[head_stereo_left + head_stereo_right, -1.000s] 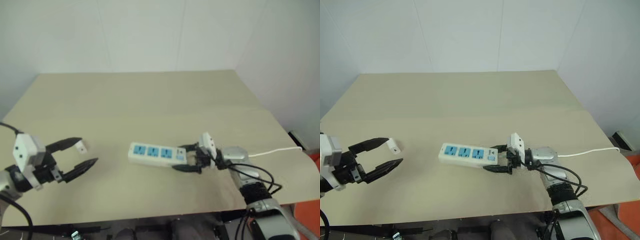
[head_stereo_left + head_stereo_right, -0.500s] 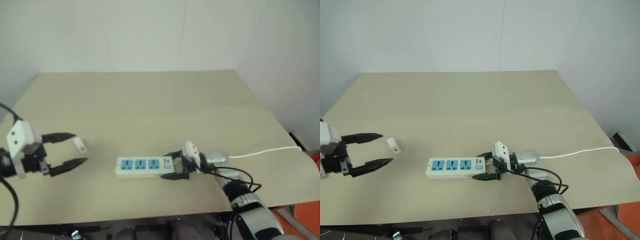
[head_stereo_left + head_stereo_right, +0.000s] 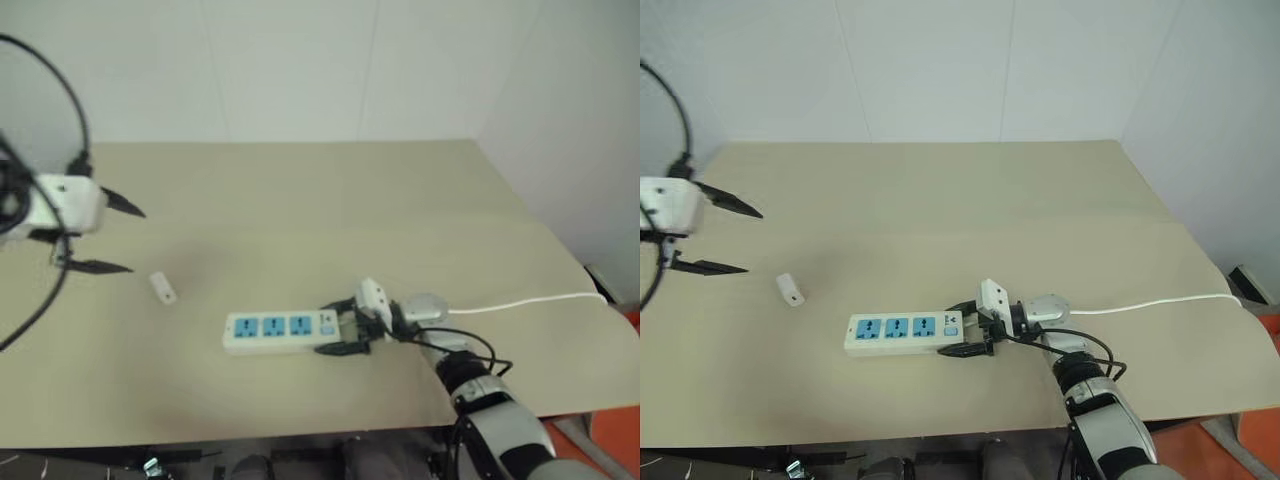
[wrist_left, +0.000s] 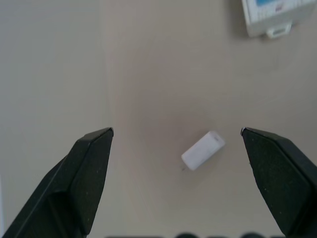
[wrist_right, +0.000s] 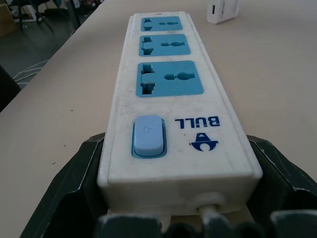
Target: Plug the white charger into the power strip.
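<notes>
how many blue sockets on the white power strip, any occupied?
3. All sit in a row on the long white power strip: one by the switch end, one in the middle, one at the far end. All are empty.

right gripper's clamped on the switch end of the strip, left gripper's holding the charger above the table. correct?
Not quite. The right gripper does clamp the power strip at its switch end, but the left gripper is open and holds nothing; the left wrist view shows the white charger lying on the table.
</notes>
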`<action>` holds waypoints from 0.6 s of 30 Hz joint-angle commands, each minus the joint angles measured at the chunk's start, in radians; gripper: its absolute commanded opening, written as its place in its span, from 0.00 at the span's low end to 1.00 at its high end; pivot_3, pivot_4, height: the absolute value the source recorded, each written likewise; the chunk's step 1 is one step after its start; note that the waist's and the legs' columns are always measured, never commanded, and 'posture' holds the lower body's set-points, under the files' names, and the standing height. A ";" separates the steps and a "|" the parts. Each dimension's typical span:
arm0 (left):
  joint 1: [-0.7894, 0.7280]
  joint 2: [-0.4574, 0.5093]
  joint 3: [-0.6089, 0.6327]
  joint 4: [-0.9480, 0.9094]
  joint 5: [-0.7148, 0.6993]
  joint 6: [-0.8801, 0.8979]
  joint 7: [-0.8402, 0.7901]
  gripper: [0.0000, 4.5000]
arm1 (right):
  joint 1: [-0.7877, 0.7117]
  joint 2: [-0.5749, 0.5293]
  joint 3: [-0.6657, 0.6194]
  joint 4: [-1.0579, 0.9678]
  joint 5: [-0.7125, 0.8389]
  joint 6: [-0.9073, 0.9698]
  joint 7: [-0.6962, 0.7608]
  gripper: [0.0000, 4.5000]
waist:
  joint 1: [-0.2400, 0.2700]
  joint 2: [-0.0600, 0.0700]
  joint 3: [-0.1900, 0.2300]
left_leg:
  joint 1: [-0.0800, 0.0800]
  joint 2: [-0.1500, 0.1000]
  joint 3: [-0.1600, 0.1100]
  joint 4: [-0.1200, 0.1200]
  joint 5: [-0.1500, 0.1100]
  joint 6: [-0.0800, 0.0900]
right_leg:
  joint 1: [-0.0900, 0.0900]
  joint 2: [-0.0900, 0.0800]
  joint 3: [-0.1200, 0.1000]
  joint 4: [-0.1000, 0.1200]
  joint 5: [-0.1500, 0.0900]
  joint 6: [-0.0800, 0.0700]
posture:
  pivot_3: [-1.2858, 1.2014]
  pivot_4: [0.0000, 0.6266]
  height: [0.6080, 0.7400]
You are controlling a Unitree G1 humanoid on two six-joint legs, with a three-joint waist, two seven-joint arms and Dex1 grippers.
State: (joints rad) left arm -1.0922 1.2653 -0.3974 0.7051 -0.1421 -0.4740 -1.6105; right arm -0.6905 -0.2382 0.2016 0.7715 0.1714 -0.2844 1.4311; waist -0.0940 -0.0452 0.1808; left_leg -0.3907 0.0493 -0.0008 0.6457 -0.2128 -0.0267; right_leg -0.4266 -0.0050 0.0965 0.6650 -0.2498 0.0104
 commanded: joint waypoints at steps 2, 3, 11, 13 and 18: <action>-0.171 -0.079 -0.187 0.257 0.157 -0.223 -0.004 1.00 | -0.034 0.017 -0.010 0.001 0.008 -0.022 0.009 0.76 | -0.002 0.000 0.000 | 0.000 0.000 0.000 0.000 0.000 0.000 | 0.000 0.000 0.000 0.000 0.000 0.000 | 0.52 0.24 1.00; -0.204 -0.105 -0.213 0.311 0.194 -0.269 -0.004 1.00 | -0.037 0.018 -0.011 0.002 0.008 -0.021 0.007 0.76 | -0.002 0.000 0.000 | -0.001 0.000 0.000 0.000 0.000 0.000 | -0.001 0.000 0.000 0.000 0.000 0.000 | 0.52 0.24 1.00; -0.312 -0.223 -0.258 0.526 0.387 -0.506 -0.004 1.00 | -0.032 0.015 -0.016 -0.014 0.003 -0.003 -0.012 0.76 | -0.002 0.000 0.000 | -0.012 0.000 0.000 0.004 0.000 0.000 | -0.012 0.000 0.000 0.005 0.002 -0.003 | 0.52 0.24 1.00; -0.313 -0.239 -0.253 0.543 0.422 -0.547 -0.004 1.00 | -0.032 0.010 -0.018 -0.020 0.005 0.002 -0.012 0.76 | -0.002 0.000 0.000 | -0.013 0.000 0.000 0.005 0.000 0.000 | -0.012 0.000 0.000 0.006 0.003 -0.003 | 0.52 0.24 1.00; -0.309 -0.262 -0.256 0.568 0.512 -0.664 0.018 1.00 | -0.028 -0.002 -0.019 -0.032 0.002 0.012 -0.025 0.76 | 0.000 0.000 0.000 | -0.014 0.000 -0.001 0.007 0.000 0.000 | -0.013 0.000 0.000 0.007 0.002 -0.002 | 0.52 0.24 1.00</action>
State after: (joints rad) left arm -1.3744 0.9927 -0.6613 1.2696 0.3336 -1.0912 -1.6066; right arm -0.7109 -0.2378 0.1929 0.7803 0.1673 -0.2759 1.4116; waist -0.0944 -0.0455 0.1809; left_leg -0.4049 0.0491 -0.0018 0.6532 -0.2127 -0.0265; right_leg -0.4393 -0.0052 0.0963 0.6721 -0.2476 0.0081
